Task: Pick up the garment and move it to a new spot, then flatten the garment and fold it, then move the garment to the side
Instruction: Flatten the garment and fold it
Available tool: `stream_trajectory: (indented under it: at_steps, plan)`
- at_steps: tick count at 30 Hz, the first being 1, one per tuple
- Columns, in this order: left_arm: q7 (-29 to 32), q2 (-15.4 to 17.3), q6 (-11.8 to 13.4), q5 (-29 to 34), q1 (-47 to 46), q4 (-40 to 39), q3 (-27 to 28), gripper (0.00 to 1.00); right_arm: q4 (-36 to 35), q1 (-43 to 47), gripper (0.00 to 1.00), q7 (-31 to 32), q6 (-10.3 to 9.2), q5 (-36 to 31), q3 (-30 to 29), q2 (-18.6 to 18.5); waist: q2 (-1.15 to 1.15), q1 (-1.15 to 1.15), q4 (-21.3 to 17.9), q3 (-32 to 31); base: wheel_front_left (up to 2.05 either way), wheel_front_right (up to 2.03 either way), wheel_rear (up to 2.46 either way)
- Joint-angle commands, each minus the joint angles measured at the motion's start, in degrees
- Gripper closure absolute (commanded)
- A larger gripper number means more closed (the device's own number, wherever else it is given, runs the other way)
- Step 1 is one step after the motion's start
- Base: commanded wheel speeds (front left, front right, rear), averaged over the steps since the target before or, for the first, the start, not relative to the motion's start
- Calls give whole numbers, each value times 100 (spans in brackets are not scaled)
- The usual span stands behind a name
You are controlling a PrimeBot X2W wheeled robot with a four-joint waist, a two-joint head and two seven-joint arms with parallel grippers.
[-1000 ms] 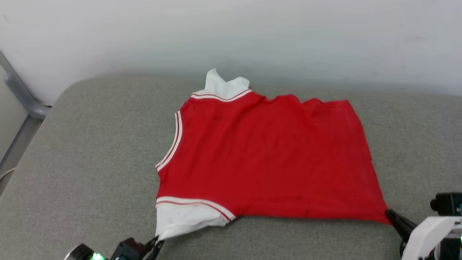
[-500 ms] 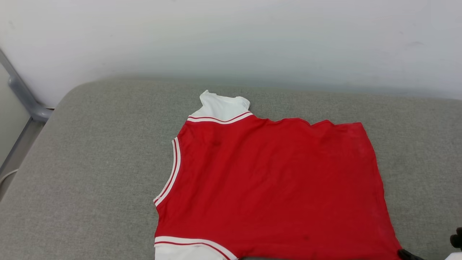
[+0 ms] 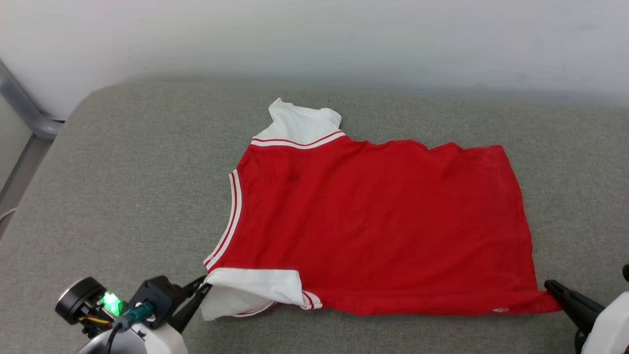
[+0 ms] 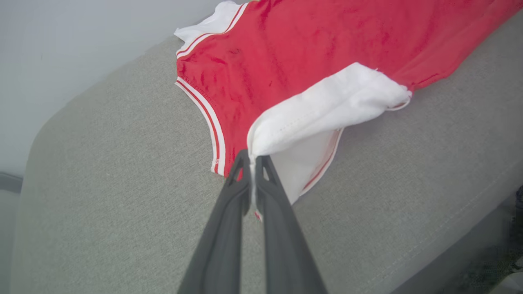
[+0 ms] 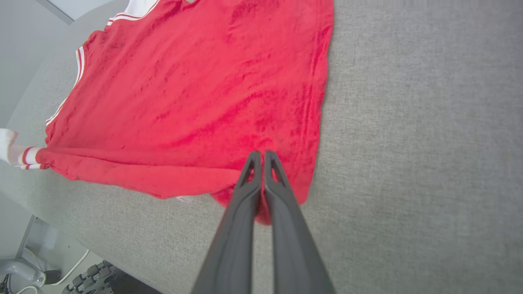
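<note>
The red jersey T-shirt (image 3: 373, 221) lies spread on a grey upholstered cushion (image 3: 123, 196), plain side up, collar opening toward the robot's left and hem toward its right. The far white sleeve (image 3: 300, 125) pokes out past the far edge, pointing at the pale wall (image 3: 314, 39).

The left gripper (image 3: 204, 287) has its two dark fingers pressed together on the near white sleeve (image 4: 327, 110), pinching it at the corner beside the striped collar trim (image 3: 231, 221); the sleeve cloth doubles over itself there. The right gripper (image 3: 550, 286) is likewise closed tight on the near hem corner (image 5: 265, 212), red cloth bunched between its fingers. The shirt's near edge runs between the two grips, slightly rolled (the right wrist view shows it folded under along that line).

Open cushion is widest on the robot's left, from the collar side out to the cushion's rounded corner, where a grey metal rail (image 3: 24, 110) stands beside it. A narrower strip of bare fabric lies right of the hem, and a band of it separates the far edge from the wall. The near edge sits close to the cushion's front edge.
</note>
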Motion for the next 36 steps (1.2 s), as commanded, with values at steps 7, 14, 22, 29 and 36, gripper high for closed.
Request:
stream_trajectory:
  at_steps: [7,14,22,29,36]
  plan:
    - [73,-175,-292,120,-844,520,-11,100,170,-759,100,86,-5,-285,38,93,0,-1,-131,461,0,0,0]
    - [83,-332,-465,128,-1371,1041,-72,100,442,-1234,100,51,-5,-404,146,116,0,-1,-193,782,0,0,0]
    - [7,-580,-606,128,-1960,1806,-161,100,865,-1735,100,-74,-5,-593,464,45,0,-1,-265,1082,0,0,0]
    - [-7,-730,-720,132,-2290,2400,-440,100,1131,-2058,100,-251,-5,-739,685,-7,0,-1,-294,1244,0,0,0]
    - [-177,-1006,-718,71,-2483,3006,-571,9,1405,-2226,0,-383,-5,-823,774,24,0,-1,-259,1213,0,0,0]
